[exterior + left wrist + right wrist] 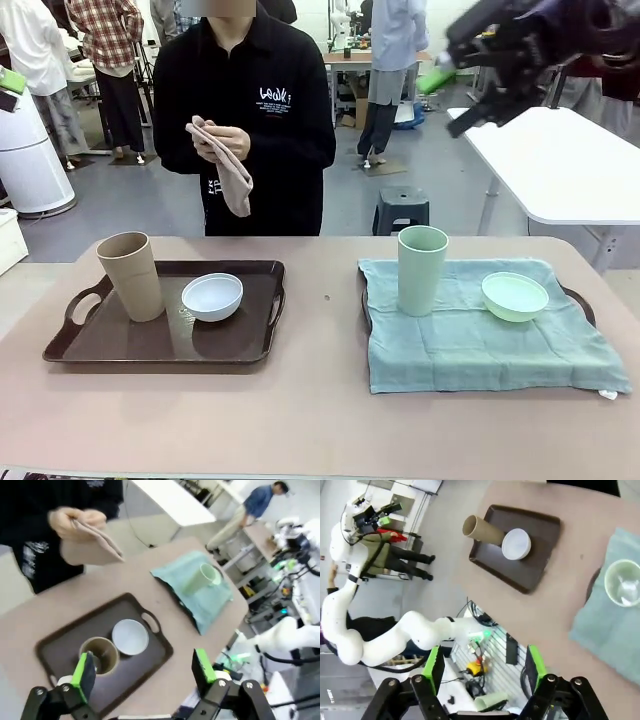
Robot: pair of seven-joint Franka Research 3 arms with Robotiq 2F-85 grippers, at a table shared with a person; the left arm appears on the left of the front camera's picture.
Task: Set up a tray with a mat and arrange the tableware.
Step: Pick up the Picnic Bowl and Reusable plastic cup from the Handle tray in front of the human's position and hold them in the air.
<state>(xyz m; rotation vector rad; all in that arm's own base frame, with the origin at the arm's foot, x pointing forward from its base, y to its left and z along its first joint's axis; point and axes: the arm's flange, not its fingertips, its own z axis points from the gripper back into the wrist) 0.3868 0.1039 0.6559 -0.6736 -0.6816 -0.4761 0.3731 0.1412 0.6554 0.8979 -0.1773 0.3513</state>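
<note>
**Both our grippers hang over the table, jaws apart and empty.**

In the left wrist view our left gripper is spread wide with nothing between its pads. The tan cup stands just beyond one finger, and the white bowl sits beside it on the brown tray. Farther out, the pale green cup stands on the teal mat. The right wrist view also shows the pale green cup, well off to one side of our right gripper, which is likewise spread and empty. The front view adds the person's hands holding a tan cloth across the table from us. It also shows a second tray's handle poking out from under the mat.
</note>
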